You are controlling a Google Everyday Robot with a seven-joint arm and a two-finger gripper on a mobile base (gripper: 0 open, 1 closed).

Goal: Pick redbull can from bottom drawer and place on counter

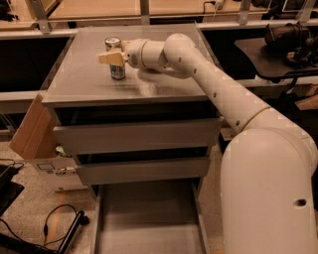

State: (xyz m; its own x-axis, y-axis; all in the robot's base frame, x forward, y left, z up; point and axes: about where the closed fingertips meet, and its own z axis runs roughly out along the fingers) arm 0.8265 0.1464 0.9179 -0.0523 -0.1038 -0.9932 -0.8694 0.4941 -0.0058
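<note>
The redbull can (118, 73) stands upright on the grey counter (164, 84), a little left of its middle. My gripper (113, 52) reaches in from the right at the can's upper half, with one tan finger (110, 58) lying across the can's front and the other hidden behind it. The gripper is open around the can, whose base rests on the counter. The bottom drawer (149, 218) is pulled out toward the camera below the two closed drawers, and the part of its flat grey tray in view holds nothing.
A cardboard box (29, 130) leans against the cabinet's left side. Black cables (59, 223) lie on the speckled floor at the lower left. A dark table with equipment (278, 49) stands at the right. A wooden tabletop (89, 7) runs behind the cabinet.
</note>
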